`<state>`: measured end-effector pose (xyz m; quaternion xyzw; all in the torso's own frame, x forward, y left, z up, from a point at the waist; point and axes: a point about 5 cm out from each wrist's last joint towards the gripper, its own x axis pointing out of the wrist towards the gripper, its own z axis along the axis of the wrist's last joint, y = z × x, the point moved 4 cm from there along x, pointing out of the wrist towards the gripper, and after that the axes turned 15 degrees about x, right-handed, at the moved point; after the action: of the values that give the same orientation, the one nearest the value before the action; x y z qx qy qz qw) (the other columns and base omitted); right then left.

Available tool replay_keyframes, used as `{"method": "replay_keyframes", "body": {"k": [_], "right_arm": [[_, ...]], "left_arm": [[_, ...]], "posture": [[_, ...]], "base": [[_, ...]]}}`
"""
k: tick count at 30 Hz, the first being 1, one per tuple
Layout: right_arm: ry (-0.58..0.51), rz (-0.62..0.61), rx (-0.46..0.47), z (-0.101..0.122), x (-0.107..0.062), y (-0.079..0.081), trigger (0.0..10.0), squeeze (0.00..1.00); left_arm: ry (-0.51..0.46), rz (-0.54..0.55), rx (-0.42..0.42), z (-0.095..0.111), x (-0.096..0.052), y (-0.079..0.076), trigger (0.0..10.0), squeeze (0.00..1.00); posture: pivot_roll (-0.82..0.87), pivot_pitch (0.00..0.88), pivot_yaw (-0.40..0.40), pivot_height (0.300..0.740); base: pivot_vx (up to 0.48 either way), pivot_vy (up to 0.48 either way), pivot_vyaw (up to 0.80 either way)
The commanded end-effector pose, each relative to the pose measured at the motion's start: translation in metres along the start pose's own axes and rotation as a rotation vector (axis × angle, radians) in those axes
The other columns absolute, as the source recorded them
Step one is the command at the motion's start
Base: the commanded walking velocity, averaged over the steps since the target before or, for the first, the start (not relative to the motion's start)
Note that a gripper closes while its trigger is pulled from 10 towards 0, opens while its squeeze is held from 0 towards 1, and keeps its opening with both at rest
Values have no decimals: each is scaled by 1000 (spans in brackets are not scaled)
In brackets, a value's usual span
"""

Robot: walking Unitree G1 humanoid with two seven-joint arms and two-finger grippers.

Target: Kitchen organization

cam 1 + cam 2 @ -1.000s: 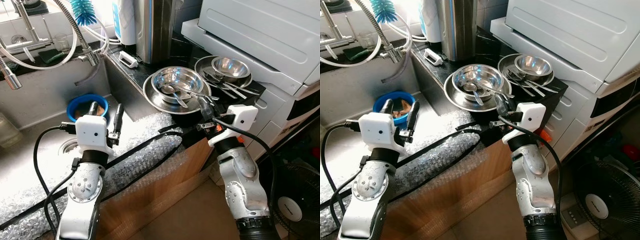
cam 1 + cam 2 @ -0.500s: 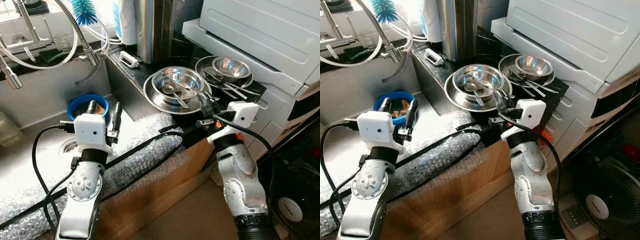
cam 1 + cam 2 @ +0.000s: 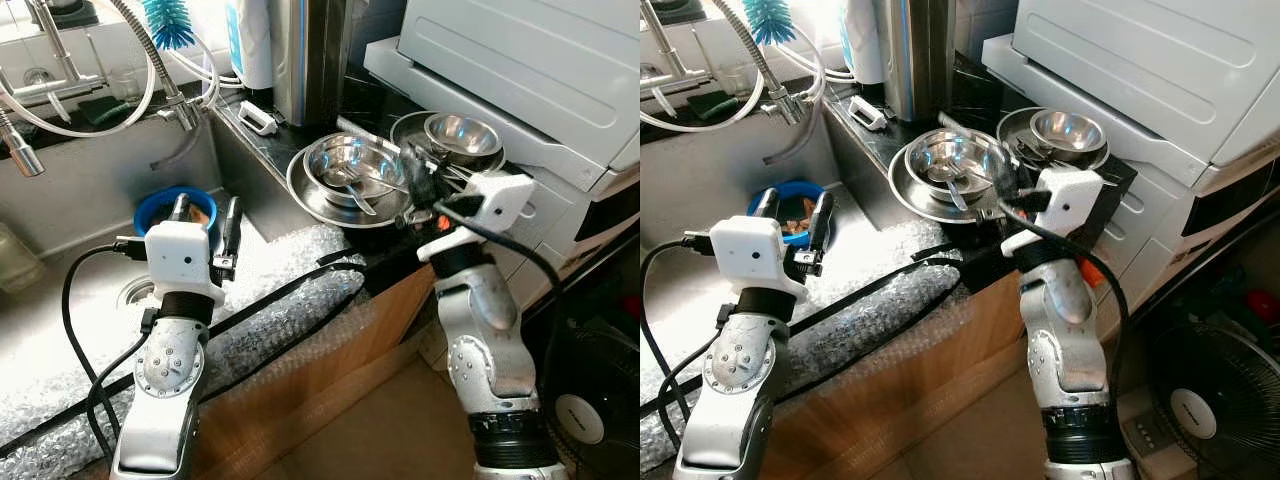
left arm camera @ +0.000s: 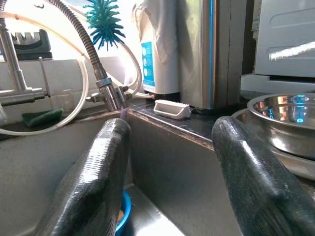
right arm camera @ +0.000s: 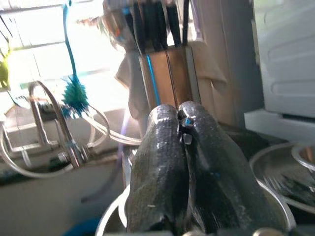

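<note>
My right gripper (image 5: 183, 129) is raised over the bowls, pinching a thin metal utensil (image 3: 962, 133).
Its fingers (image 5: 160, 167) are clenched together on the handle, above the steel bowl (image 3: 352, 160) nested in a wide pan (image 3: 308, 198) on the dark counter (image 3: 380, 100). My left gripper (image 3: 205, 215) hangs spread apart over the sink (image 3: 80, 200), near the blue bowl (image 3: 150, 208).

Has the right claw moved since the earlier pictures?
Yes. The right claw has risen almost straight up from beside the rim of the stacked steel bowls, fingers shut together.
</note>
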<state>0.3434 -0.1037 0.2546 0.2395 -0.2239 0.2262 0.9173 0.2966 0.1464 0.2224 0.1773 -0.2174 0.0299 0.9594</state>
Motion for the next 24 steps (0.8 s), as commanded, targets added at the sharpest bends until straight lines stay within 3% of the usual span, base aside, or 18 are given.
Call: {"method": "replay_keyframes", "body": {"k": [1, 4, 7, 13, 16, 17, 18, 22, 24], "right_arm": [[-46, 19, 13, 14, 4, 6, 10000, 0], [-77, 41, 105, 24, 5, 13, 10000, 0], [-132, 70, 309, 41, 2, 15, 10000, 0], [-160, 79, 473, 47, -6, 10, 10000, 0], [-154, 94, 531, 46, -11, 10, 10000, 0], [-145, 103, 598, 44, -17, 10, 10000, 0], [-141, 104, 627, 43, -20, 9, 10000, 0], [-132, 102, 753, 39, -34, 3, 10000, 0], [-124, 114, 786, 37, -39, 4, 10000, 0]], "left_arm": [[-15, 14, 15, 4, 2, 3, 10000, 0], [-15, 3, 24, 4, 3, 2, 10000, 0], [-41, 51, 18, 14, 14, 20, 10000, 0], [-115, 52, 14, 38, 33, 42, 10000, 0], [-102, 38, -49, 39, 36, 45, 10000, 0], [-58, 22, -237, 34, 37, 45, 10000, 0], [-37, -1, -315, 30, 37, 42, 10000, 0], [47, -170, -519, 13, 23, 24, 10000, 0], [60, -209, -557, 8, 19, 22, 10000, 0]], "posture": [[70, 91, -51, 740], [71, 91, -51, 740], [63, 92, -53, 740], [71, 89, -52, 740], [73, 88, -52, 740], [77, 90, -52, 740], [77, 90, -52, 740], [78, 86, -47, 740], [75, 85, -45, 740]], "base": [[0, 0, 0], [0, 0, 0], [0, 0, 0], [0, 0, 0], [0, 0, 0], [0, 0, 0], [0, 0, 0], [0, 0, 0], [0, 0, 0]]}}
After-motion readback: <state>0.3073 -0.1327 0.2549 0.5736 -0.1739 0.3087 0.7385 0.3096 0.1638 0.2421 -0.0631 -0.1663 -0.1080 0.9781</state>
